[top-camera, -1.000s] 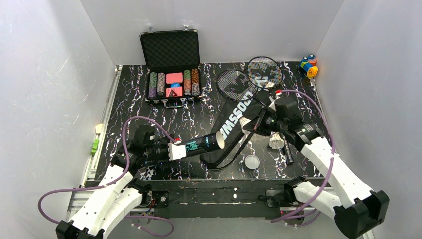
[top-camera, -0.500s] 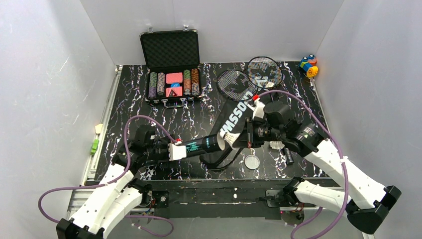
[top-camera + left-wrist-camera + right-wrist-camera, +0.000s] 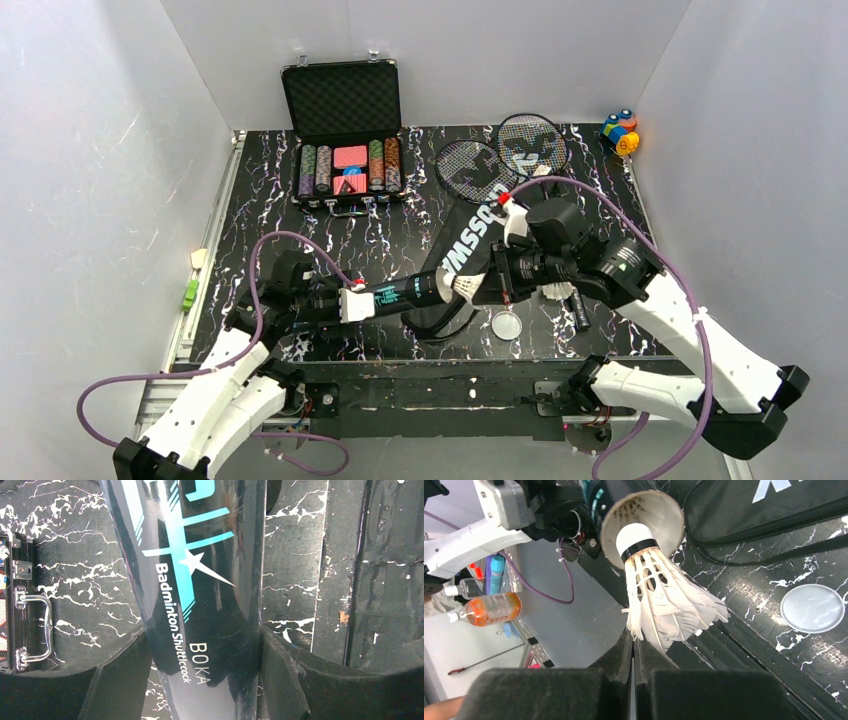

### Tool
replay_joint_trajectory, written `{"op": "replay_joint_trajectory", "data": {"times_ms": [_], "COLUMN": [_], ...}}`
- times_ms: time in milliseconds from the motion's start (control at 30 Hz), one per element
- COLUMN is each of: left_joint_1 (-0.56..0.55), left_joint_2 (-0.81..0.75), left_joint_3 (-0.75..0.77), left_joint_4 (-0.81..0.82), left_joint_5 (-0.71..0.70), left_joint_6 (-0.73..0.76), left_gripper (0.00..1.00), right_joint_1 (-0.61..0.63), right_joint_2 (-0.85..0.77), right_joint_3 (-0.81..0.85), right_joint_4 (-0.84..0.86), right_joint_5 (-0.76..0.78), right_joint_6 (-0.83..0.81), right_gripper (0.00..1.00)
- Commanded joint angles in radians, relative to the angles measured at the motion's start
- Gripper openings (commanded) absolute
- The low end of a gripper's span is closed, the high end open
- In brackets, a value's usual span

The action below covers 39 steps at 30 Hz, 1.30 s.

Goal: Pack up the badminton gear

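Above the table point(image 3: 270, 200), left gripper point(image 3: 352, 302) clasps teal-printed tube point(image 3: 412, 290); right gripper point(image 3: 634, 647) pinches white shuttlecock point(image 3: 664, 600).

shuttlecock point(image 3: 659, 587) at mouth of tube point(image 3: 405, 292) | tube end over bag point(image 3: 470, 245) | rackets point(image 3: 470, 170) behind bag

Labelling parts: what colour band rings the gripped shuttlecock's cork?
Black; the shuttlecock shows it best in the right wrist view.

Robot lab test cell: white panel walls point(image 3: 90, 150) box in black marbled table point(image 3: 265, 185) at 9, 12 & 3 o'clock; alu rail point(image 3: 178, 335) at 9; purple cabling point(image 3: 290, 236); drink bottles point(image 3: 486, 609) on floor outside.
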Motion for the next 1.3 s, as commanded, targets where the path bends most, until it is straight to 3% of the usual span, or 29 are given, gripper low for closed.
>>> {"op": "replay_joint_trajectory", "data": {"times_ms": [0,267,500,900,1267], "left_joint_1": [-0.001,-0.003,-0.003,-0.004,-0.004], "left_joint_2": [-0.002,-0.015,-0.036,-0.034,-0.039], "left_joint_3": [0.032,0.048,0.032,0.032,0.039], "left_joint_4": [0.023,-0.017,-0.033,-0.047,-0.045], "left_joint_5": [0.047,0.061,0.061,0.073,0.075], "left_joint_6": [0.007,0.037,0.064,0.074,0.043], "left_gripper": [0.0,0.0,0.0,0.0,0.0], "right_joint_1": [0.03,0.056,0.056,0.121,0.102], "right_joint_2": [0.072,0.229,0.246,0.347,0.231], "right_joint_3": [0.115,0.223,0.238,0.318,0.304], "right_joint_4": [-0.045,-0.137,-0.164,-0.116,-0.034], "right_joint_5": [-0.031,-0.017,-0.027,-0.07,0.012], "right_joint_6": [-0.09,-0.174,-0.206,-0.207,-0.138], "right_gripper": [0.01,0.01,0.02,0.43,0.54]}}
